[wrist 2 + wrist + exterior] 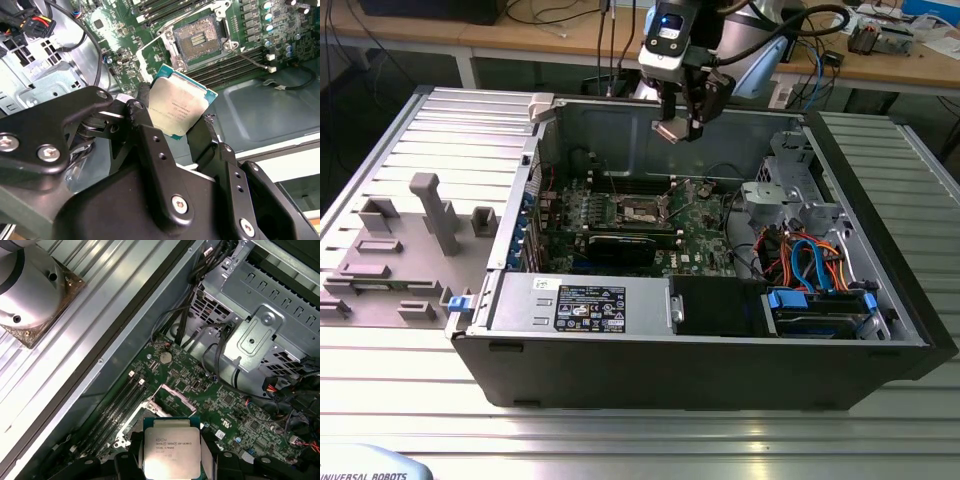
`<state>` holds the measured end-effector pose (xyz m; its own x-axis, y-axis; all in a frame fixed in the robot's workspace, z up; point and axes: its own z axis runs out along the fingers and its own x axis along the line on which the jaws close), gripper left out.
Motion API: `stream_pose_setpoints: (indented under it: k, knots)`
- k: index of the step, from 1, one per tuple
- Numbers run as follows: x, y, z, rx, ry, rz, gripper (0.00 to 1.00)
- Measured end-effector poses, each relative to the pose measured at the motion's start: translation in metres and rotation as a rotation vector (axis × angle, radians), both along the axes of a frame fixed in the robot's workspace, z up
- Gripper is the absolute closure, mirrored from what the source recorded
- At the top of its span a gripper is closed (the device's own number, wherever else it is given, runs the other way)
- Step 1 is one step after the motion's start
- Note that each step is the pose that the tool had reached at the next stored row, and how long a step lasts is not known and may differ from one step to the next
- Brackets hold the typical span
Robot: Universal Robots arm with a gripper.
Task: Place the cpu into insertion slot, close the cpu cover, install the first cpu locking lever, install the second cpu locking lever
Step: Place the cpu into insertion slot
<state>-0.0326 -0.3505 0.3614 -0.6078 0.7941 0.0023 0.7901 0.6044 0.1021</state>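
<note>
Gripper (680, 122) is hanging over the open PC case (720, 360), jaws clamping the cpu (181, 102) by two opposite edges, its metal top facing both wrist cams. Cpu is riding in the air, well above the mobo (705, 237), apart from it. Insertion slot (196, 39) is lying bare below, w/ the cpu cover (149, 57) standing flipped open just beside it.

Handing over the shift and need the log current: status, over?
Gripper shut on cpu, held above the case. Insertion slot empty, cpu cover open. Nothing seen between cpu and slot.
</note>
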Motion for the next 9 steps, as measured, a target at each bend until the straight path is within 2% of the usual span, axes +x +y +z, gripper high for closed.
stream_pose_setpoints:
  k: [2,6,9]
  knots:
    - [-0.0033,0.0,-0.0012,0.0001,0.0,-0.003,0.46]
    - [-0.0035,0.0,-0.0048,-0.0002,0.0001,-0.066,0.46]
    - [-0.0034,0.0,-0.0106,-0.0001,0.0,-0.115,0.46]
